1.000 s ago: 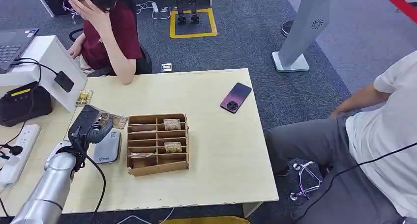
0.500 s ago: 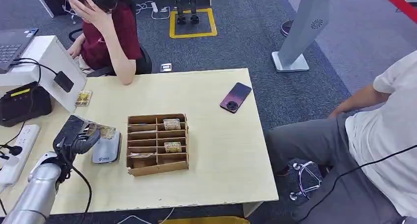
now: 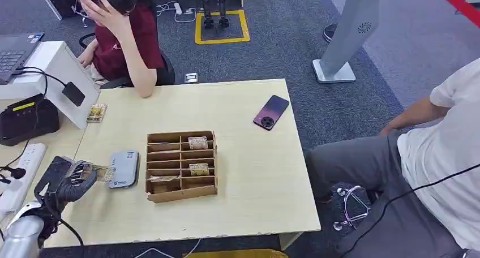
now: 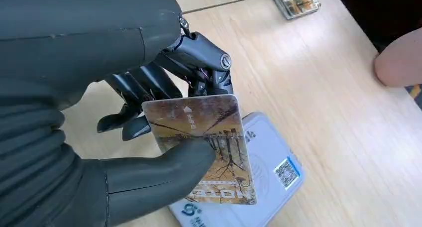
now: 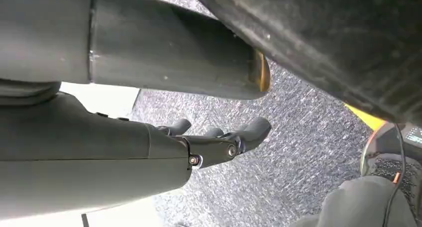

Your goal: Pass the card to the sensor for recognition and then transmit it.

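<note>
1. Drawing back toward the robot's own side, the left hand (image 3: pixel 69 183) had slid over the past second from beside the wooden organizer (image 3: pixel 181 164) to the near-left corner of the desk (image 3: pixel 249 173) — carrying the card (image 3: pixel 97 172) with it.
2. The hand grasped the card between thumb (image 4: pixel 164 170) and darker fingers (image 4: pixel 144 90); in the wrist view the card hung just over the near end of the grey sensor (image 4: pixel 263 177), not resting on it.
3. That retreat suggested the reading pass was done or nearly done, with the transmitting step next — a judgement only.
4. From the head view the card's long axis ran roughly left to right, its free end pointing at the sensor (image 3: pixel 123 168) and the organizer beyond, its face tilted slightly.
5. The right hand (image 5: pixel 219 137) hung by the floor, fingers loosely extended and holding nothing.
6. Farther off, a phone (image 3: pixel 271 112) lay on the desk, and a seated person (image 3: pixel 121 37) leaned at the far edge.
</note>
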Tool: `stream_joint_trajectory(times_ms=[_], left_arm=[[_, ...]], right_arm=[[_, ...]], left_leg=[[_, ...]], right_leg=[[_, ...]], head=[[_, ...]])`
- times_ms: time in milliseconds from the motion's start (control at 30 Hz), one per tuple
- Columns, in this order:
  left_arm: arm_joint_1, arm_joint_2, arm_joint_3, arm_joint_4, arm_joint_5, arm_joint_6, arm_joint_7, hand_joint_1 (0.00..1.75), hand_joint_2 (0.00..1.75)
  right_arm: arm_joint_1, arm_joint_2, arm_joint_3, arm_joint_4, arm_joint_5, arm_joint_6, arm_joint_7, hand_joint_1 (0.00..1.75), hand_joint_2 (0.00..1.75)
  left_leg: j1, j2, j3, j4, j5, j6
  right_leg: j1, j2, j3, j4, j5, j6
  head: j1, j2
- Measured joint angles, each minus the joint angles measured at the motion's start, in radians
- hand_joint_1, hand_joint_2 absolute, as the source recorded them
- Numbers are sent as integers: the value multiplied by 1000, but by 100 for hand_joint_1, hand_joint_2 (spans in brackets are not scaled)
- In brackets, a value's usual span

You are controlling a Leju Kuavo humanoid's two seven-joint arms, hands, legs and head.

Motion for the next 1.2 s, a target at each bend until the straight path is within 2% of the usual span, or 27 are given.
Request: stream_joint_trajectory(times_ms=[167, 400, 600, 700, 1033, 1200], left_arm=[[41, -10, 0, -34, -17, -13, 2, 175, 175], [53, -28, 0, -38, -43, 5, 8, 175, 175], [53, -42, 2, -50, 53, -31, 13, 175, 175], [39, -50, 8, -65, 82, -40, 31, 175, 175], [25, -56, 13, -80, 88, -39, 33, 175, 175], [-58, -67, 12, -69, 95, 13, 58, 175, 175]], right_arm=[[-1, 0, 3, 0, -5, 2, 6, 0, 0], [-1, 0, 18, 0, -6, 1, 5, 0, 0], [-1, 0, 25, 1, -7, 1, 3, 0, 0], [-1, 0, 28, 1, -7, 1, 4, 0, 0], [-1, 0, 42, 2, -7, 2, 4, 0, 0], [-3, 0, 47, 2, -6, 2, 6, 0, 0]], left_leg=[[0, -1, 0, 0, 0, 0], [0, -1, 0, 0, 0, 0], [0, -1, 0, 0, 0, 0], [0, -2, 0, 0, 0, 0], [0, -1, 0, 0, 0, 0], [0, -3, -1, 1, 1, 0]], right_leg=[[0, -1, 0, 0, 0, 0], [0, -1, 0, 0, 0, 0], [0, -1, 0, 0, 0, 0], [0, -1, 0, 0, 0, 0], [0, -1, -1, 0, 0, 0], [0, -3, 0, 0, 0, 0]], head=[[1, 0], [0, 0], [0, 0], [0, 0], [0, 0], [0, 0]])
